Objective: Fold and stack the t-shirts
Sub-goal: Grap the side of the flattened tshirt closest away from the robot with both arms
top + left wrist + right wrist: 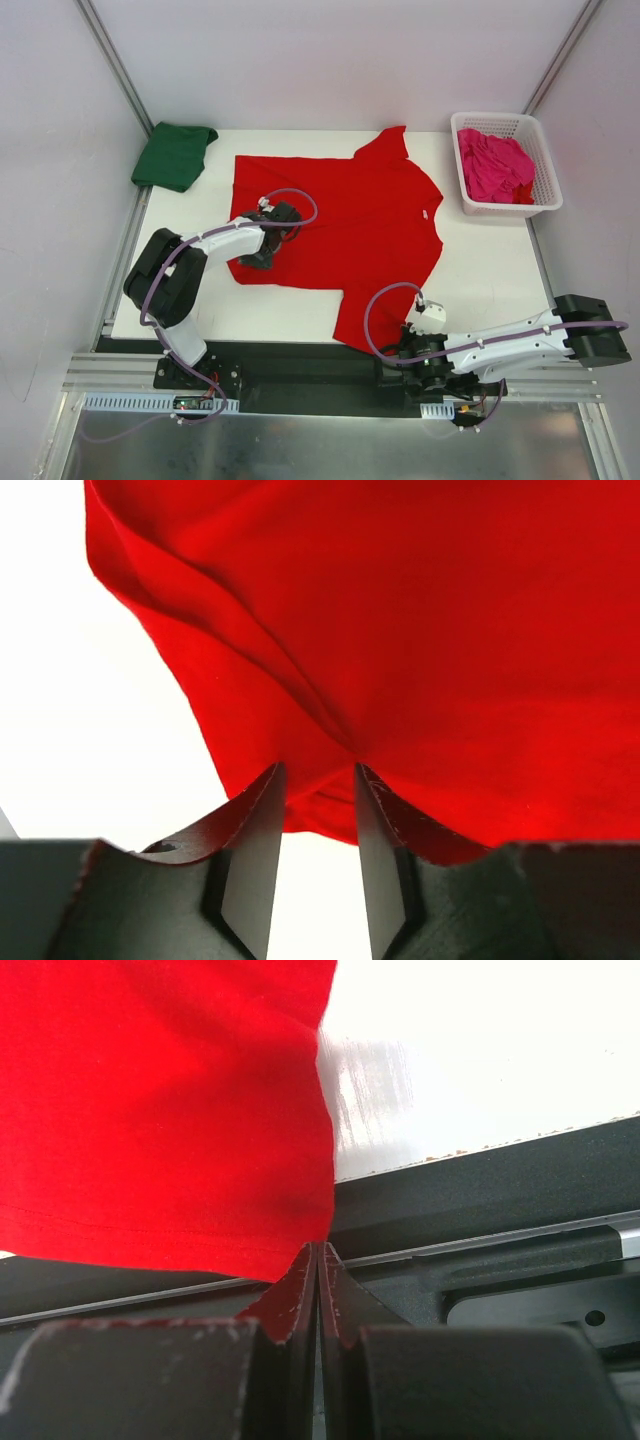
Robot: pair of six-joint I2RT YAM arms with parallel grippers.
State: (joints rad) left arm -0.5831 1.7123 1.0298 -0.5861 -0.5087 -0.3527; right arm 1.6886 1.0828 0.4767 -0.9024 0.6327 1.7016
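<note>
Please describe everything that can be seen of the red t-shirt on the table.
The red t-shirt is plain, soft like cotton, without print. It lies spread on the white table, creased at its left side; one corner hangs over the near edge. The left gripper stands open at the bunched left fold; the right gripper, shut, pinches a hem corner.

Red t-shirt (350, 225) spread flat at centre; green t-shirt (172, 155) folded far-left; pink t-shirt (495, 165) crumpled in basket (549, 172)
</note>
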